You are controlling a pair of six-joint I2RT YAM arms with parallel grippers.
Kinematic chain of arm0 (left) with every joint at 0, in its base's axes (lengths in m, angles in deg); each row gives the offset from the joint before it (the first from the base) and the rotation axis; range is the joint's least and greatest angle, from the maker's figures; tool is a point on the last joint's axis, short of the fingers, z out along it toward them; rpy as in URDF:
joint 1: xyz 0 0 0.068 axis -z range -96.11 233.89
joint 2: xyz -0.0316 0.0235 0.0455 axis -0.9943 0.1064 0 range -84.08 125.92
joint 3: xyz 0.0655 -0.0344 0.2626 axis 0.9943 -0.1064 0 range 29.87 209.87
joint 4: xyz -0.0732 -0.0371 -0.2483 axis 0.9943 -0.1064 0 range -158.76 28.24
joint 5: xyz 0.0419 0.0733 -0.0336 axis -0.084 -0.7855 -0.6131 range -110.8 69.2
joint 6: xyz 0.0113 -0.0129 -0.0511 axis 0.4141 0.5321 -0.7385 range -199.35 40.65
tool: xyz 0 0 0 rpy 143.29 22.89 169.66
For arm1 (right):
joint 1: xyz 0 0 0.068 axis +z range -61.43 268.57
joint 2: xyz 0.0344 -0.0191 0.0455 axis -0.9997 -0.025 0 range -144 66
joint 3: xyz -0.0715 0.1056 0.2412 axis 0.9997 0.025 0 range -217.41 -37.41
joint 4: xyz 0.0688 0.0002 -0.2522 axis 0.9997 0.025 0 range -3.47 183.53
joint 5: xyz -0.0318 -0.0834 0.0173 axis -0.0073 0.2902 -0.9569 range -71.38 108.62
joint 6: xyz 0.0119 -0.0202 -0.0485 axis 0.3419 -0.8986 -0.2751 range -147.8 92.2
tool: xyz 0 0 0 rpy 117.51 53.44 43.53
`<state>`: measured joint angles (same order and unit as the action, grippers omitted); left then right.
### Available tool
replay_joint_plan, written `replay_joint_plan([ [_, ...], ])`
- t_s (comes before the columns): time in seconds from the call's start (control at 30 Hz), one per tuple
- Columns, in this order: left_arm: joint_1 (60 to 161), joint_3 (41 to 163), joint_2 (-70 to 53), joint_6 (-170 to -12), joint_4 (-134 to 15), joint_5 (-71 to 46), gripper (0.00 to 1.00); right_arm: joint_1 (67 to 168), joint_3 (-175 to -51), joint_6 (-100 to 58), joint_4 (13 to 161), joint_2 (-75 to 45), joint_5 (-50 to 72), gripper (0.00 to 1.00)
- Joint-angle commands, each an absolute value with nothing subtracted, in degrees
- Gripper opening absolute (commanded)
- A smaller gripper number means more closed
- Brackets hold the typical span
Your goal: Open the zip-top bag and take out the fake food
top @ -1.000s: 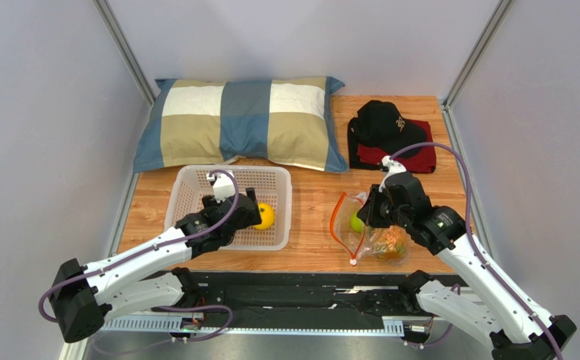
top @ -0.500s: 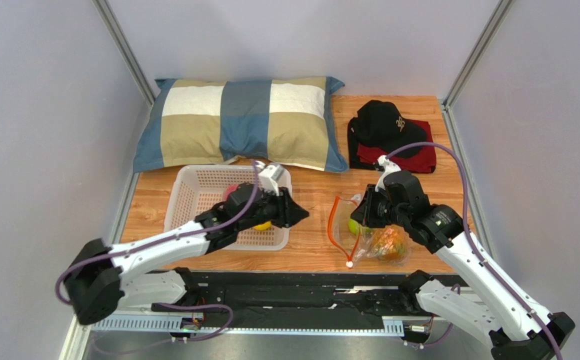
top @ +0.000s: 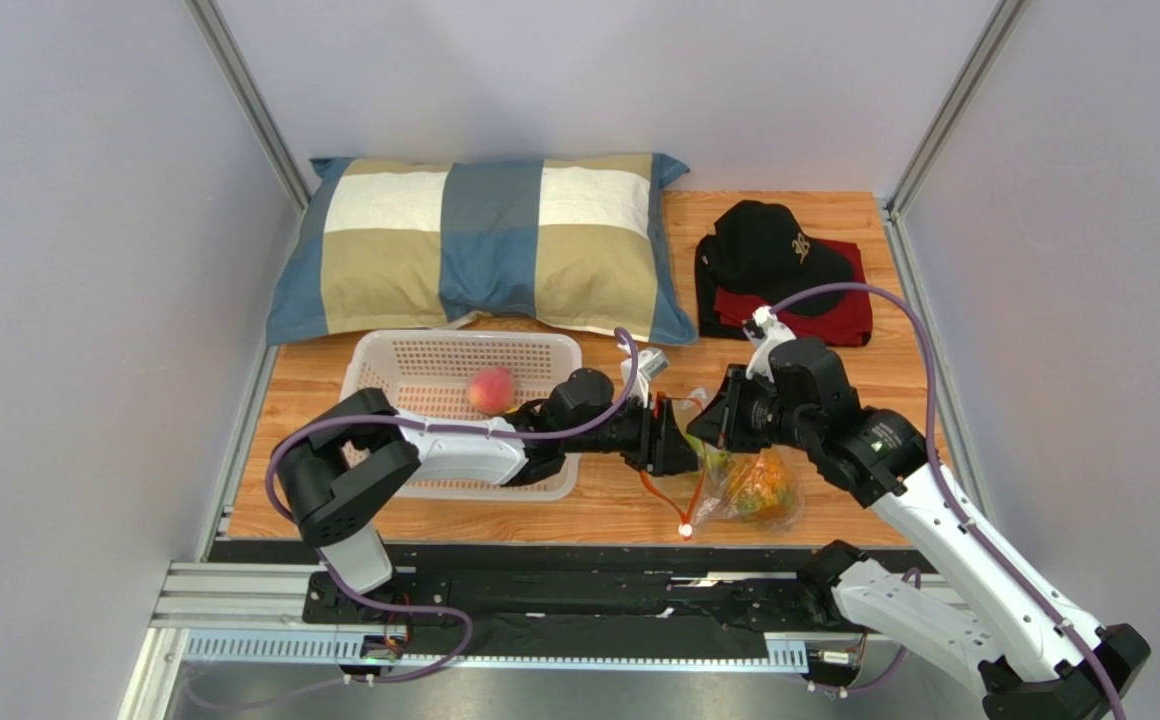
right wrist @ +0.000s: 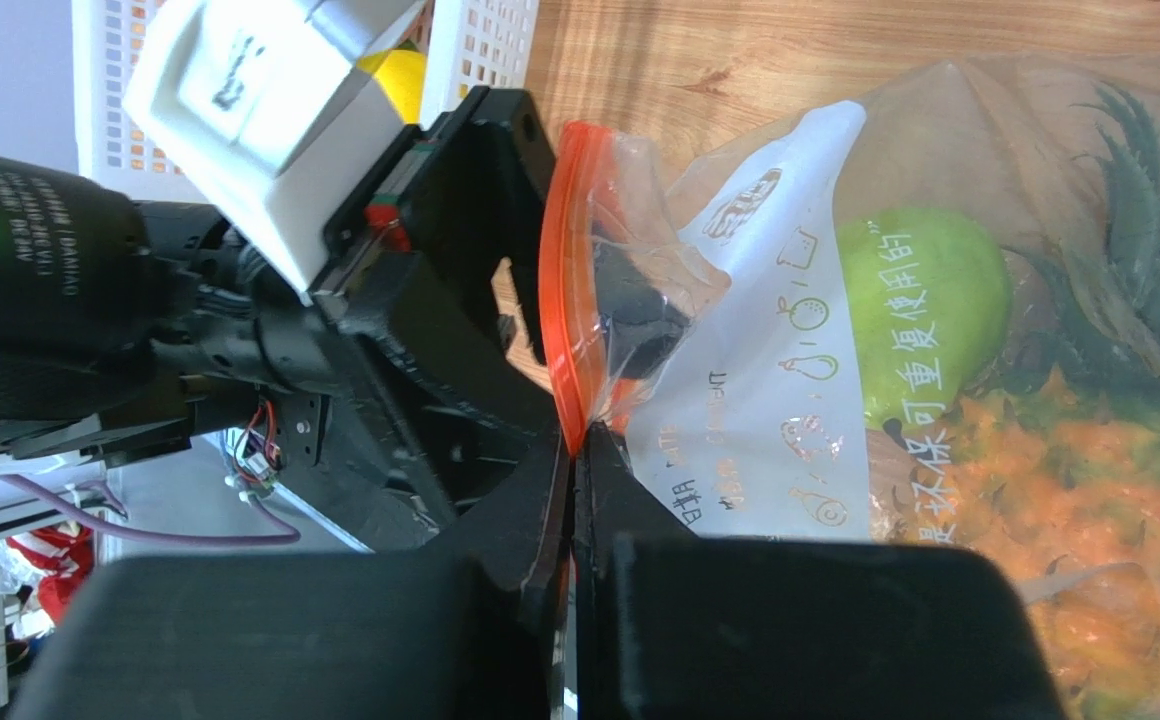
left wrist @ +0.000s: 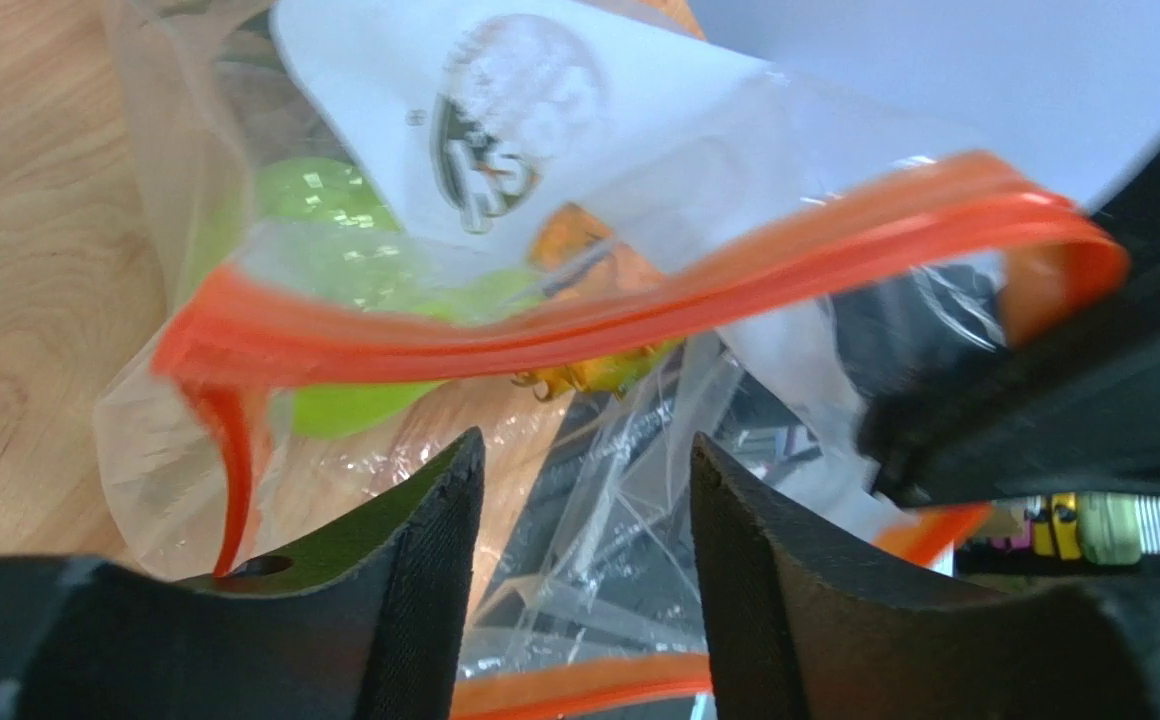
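- I am pinching the red-orange zip strip (right wrist: 568, 300) of the zip-top bag (top: 752, 483) in my right gripper (right wrist: 577, 450), with the jaws clamped flat on one lip.
- The bag is lying on the worktop (top: 609, 518), just right of the basket (top: 391, 360).
- My left gripper (left wrist: 583, 458) is hanging at the bag's mouth with its jaws parted and nothing between them (the other lip is sagging right across in front).
- The green apple (right wrist: 924, 315) and the pineapple (right wrist: 1097, 495) are lying inside against the film, and the peach (top: 490, 390) is sitting in the basket.
- I am judging the pouch thin, crinkly and slippery, collapsing wherever it is unsupported, so the stiffer strip is looking like the only sound hold.
- The fruits are looking light, hard and smooth, so I am planning to take the apple across its widest part, since it could squirt out.
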<state>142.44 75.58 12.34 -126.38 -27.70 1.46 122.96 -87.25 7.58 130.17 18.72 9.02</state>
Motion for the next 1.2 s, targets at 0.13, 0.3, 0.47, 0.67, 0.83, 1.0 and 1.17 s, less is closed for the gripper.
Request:
replay_joint_plan([
  [0.13, 143.0, 81.1, 13.6, -131.2, -35.5, -8.5, 0.93, 123.8, -86.3, 8.7, 126.6, 18.6, 7.4, 0.0],
  [0.3, 143.0, 93.6, 18.8, -134.8, -60.1, -13.2, 0.96, 124.8, -86.0, 8.7, 126.2, 18.0, 8.2, 0.0],
  [0.47, 142.9, 93.0, 21.3, -141.9, -55.2, -11.7, 0.95, 126.4, -86.0, 9.5, 125.6, 17.8, 9.1, 0.0],
  [0.67, 141.7, 87.0, 22.3, -145.6, -38.0, -6.4, 0.84, 127.2, -85.0, 11.1, 126.4, 19.0, 11.8, 0.0],
  [0.83, 141.6, 83.1, 22.0, -146.3, -30.2, -8.1, 0.83, 127.2, -85.3, 10.4, 130.1, 19.1, 18.4, 0.0],
  [1.0, 142.8, 83.5, 24.1, -138.1, -22.9, -8.5, 0.88, 127.8, -85.5, 10.5, 130.0, 18.9, 17.6, 0.0],
  [1.17, 145.4, 80.8, 23.4, -124.5, -17.6, -13.8, 0.74, 127.9, -86.8, 10.9, 129.6, 19.3, 15.9, 0.0],
])
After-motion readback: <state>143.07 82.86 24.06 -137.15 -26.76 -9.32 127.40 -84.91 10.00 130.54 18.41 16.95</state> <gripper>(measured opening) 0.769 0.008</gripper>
